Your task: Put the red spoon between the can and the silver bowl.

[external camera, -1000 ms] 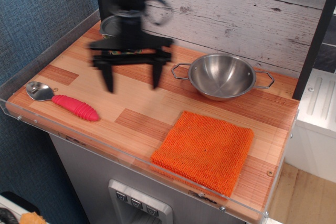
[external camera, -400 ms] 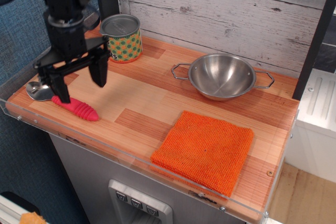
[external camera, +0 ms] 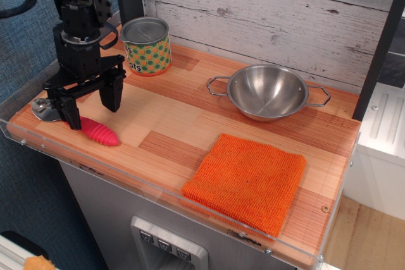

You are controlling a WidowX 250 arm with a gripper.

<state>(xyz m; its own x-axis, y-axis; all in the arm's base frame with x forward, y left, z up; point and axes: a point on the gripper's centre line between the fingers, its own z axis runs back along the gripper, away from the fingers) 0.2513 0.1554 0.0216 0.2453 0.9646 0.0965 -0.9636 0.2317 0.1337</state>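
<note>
At the desk's [external camera: 190, 124] left front corner my end effector [external camera: 90, 107] hangs spread wide and grasping nothing, its fingers straddling the red spoon [external camera: 82, 124], which lies flat there. The can [external camera: 146, 46] stands behind it, the silver bowl [external camera: 268, 92] well apart to the right.

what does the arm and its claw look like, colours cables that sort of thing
The arm is all black, built from blocky, boxy segments. A black cable loops off beside its upper part. The claw is black too: a flat horizontal bar carrying two straight, tapering fingers. No markings or labels are readable on it.
</note>
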